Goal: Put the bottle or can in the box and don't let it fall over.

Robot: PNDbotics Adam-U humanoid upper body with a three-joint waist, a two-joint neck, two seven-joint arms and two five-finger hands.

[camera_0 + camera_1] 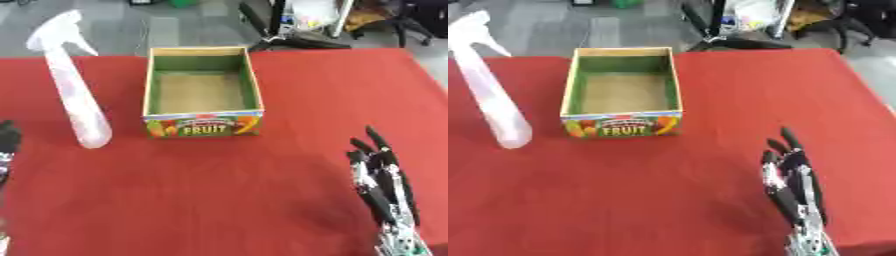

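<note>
The red table (262, 200) spreads before me. At its far middle sits the open fruit box (203, 125), nothing inside. The white spray bottle (74, 90) stands upright left of the box, well apart from my right hand (385, 190), which hovers near right, fingers straight. My left hand (7, 145) barely shows at the left edge; I cannot tell its fingers.

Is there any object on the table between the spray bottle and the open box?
No. The spray bottle stands directly left of the box, with only bare red tablecloth between them, and the box is empty.
</note>
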